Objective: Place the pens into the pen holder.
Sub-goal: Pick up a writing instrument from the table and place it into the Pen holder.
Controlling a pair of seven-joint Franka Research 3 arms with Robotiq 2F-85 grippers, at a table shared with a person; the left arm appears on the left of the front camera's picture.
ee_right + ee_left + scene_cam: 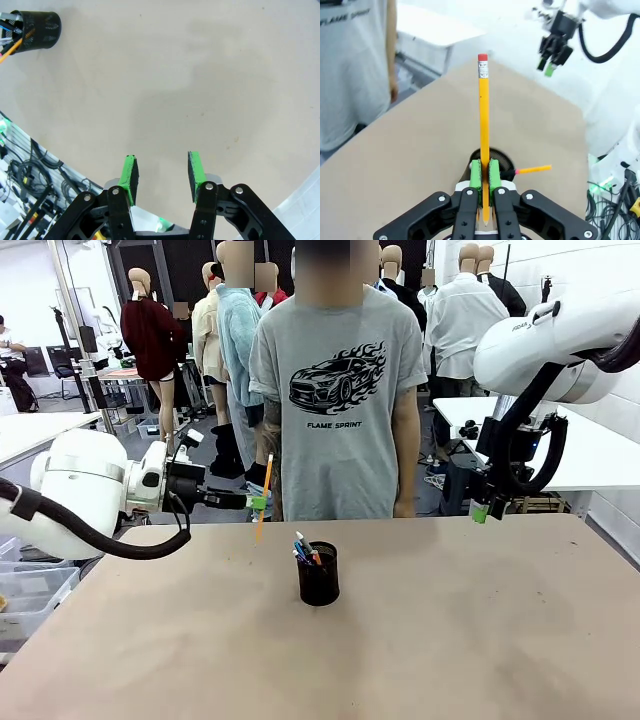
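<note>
Firstly, left arm: it came in from the left at the table's (450, 640) far side, forearm about level, the left gripper (258, 503) (484, 164) pointing toward the middle above the tabletop.
Left gripper state: the green pads were clamped together on the yellow-orange pencil (265, 478) (483, 110).
Pencil pose: nearly upright in the front view, leaning slightly, with lengths showing above and below the pads; the wrist view showed its red eraser end well clear of the pads.
Right arm: it reached in from the upper right, the right gripper (481, 510) (549, 67) (162, 160) hanging fingers-down over the far right part of the table.
Right gripper state: jaws stood apart with nothing between them, only bare tabletop beyond.
Surroundings: a person (340, 390) in a grey printed T-shirt stood at the far edge, just behind the held pencil.
Pen holder: the pen holder (319, 580) (504, 161) (42, 29) stood upright near the table's middle, with several pens (305, 548) (11, 30) and another orange stick (535, 170) leaning out of it.
Holder relative to grippers: lower than the left gripper and to its right, near it; in the left wrist view it sat just beyond the pads. It was well apart from the right gripper.
</note>
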